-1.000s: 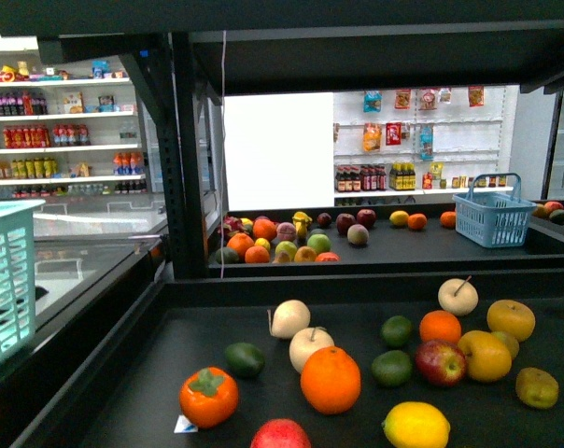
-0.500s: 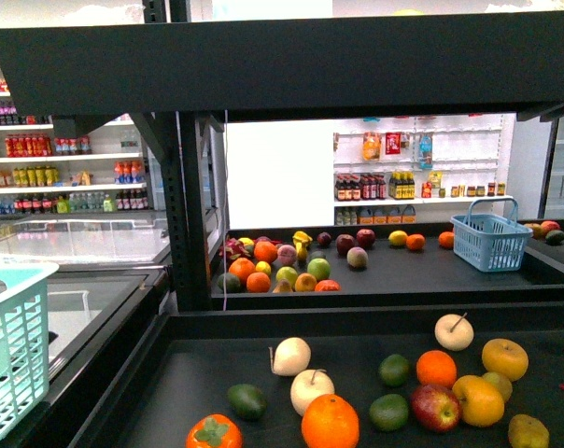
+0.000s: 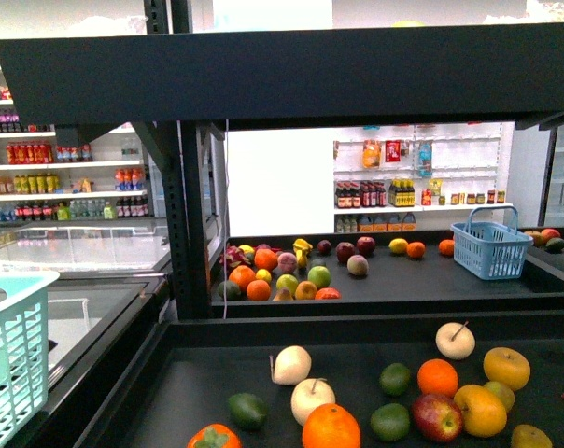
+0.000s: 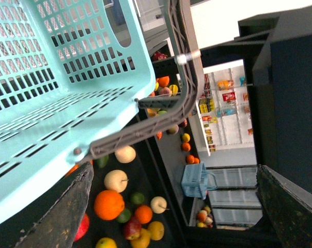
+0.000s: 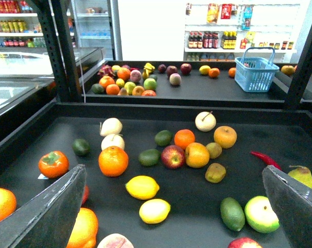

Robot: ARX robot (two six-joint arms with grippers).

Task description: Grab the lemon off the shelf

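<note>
Right gripper [image 5: 172, 167] held above the shelf [image 5: 52, 129], jaws wide apart and empty, presumably poised for a descent. Lemon [image 5: 142, 187] lying free on its black floor just beside a second lemon [image 5: 154, 211], near an orange [image 5: 113, 160], untouched by either arm. Left gripper [image 4: 174, 166] likewise spread, close by a teal basket [image 4: 52, 77], apparently placed ready to receive the fruit.

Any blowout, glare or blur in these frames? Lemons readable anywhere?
Front view: white wall panel blown out, canopy near black, fruit sharp, no lemon clearly shown. Left wrist view: basket blocks upper left of the frame, white opening clipped. Right wrist view: even light, lemons sharp, near fingers sharp too.
</note>
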